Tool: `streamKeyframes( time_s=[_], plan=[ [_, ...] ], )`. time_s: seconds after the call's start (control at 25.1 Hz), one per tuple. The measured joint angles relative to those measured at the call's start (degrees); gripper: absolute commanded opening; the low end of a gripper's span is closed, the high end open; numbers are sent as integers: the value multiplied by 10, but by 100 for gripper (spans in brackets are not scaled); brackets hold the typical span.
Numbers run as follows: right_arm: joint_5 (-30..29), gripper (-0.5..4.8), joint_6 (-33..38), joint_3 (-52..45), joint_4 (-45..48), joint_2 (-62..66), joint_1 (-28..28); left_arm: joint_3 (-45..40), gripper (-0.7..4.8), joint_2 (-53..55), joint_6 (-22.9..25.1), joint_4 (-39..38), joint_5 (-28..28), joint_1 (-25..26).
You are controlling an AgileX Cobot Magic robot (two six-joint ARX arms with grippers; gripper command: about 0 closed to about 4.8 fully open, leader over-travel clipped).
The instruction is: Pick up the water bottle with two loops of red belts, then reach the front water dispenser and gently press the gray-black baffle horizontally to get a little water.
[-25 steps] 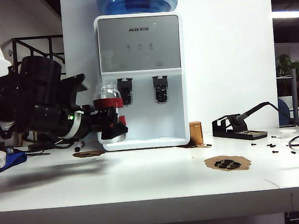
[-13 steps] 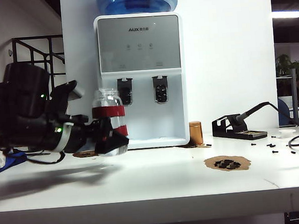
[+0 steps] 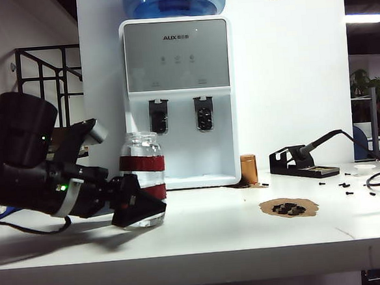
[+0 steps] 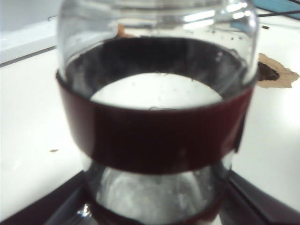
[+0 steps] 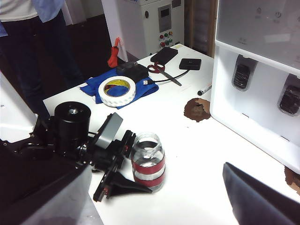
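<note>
white table [image 3: 249, 236], left jaws [image 3: 141, 208] gripping bottle [image 3: 143, 165]

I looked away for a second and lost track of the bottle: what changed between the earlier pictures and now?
The left claw carried the water bottle away from the water dispenser, down and toward the camera; the bottle now sits low at the table, claw fingers around its base. The right claw stayed raised and open. Dispenser and soldering stand unchanged.

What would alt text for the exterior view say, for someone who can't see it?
The left pincer grips a water bottle with two red bands, low over the white table. Behind stands a white water dispenser with two dark taps. Only a tip of the right pincer is visible here, at the top right.
</note>
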Motion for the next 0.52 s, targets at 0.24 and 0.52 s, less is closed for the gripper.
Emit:
streamKeyframes(
  time_s=[0.24,0.52],
  plan=[
    [0,479,0,0,-1,0,0,-2,-4,0,9,2,1,0],
    [0,479,0,0,-1,0,0,-2,-4,-1,11,-1,1,0]
  ],
)
